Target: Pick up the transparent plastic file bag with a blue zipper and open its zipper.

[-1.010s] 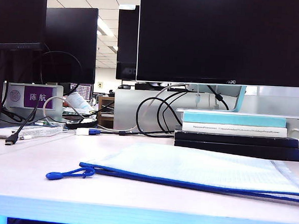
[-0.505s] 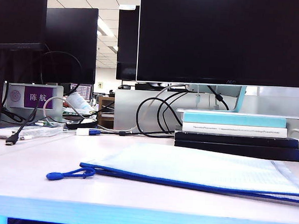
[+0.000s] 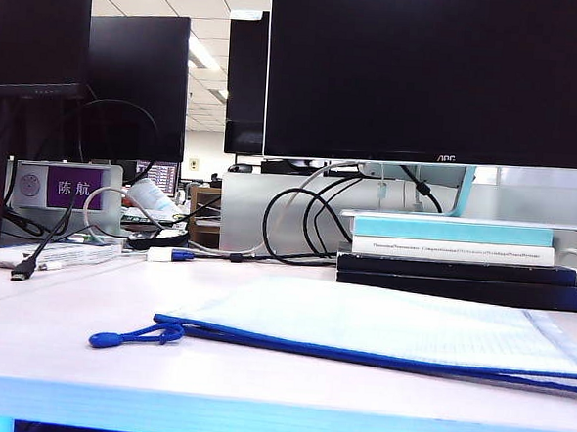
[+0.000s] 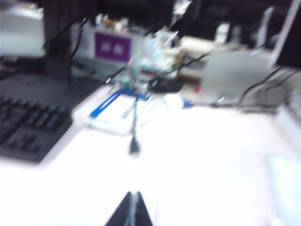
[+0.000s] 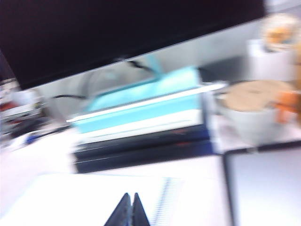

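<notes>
The file bag [image 3: 380, 329] lay flat on the white table [image 3: 55, 349], its blue zipper [image 3: 358, 357] running along the long edge nearest the table's front lip, with the cord pull loop [image 3: 129, 337] trailing off the bag's end onto bare tabletop. Bare surface lay in front of the bag and beyond the loop; behind the bag a stack of books [image 3: 457, 256] stood just beside its far edge, under a large dark monitor [image 3: 434, 73] with small lettering too small to make out. Well away from the bag, past the loop, a purple nameplate [image 3: 73, 187] carried white Chinese characters. Neither arm showed in the exterior view. Only the blurred left wrist view showed a black keyboard [image 4: 28, 134], and the left gripper [image 4: 131, 209] with its fingers pressed together, holding nothing. The right wrist view showed a lidded cup [image 5: 254, 110] beside the books; the right gripper [image 5: 129, 209] was likewise pressed together and empty, above the bag.
</notes>
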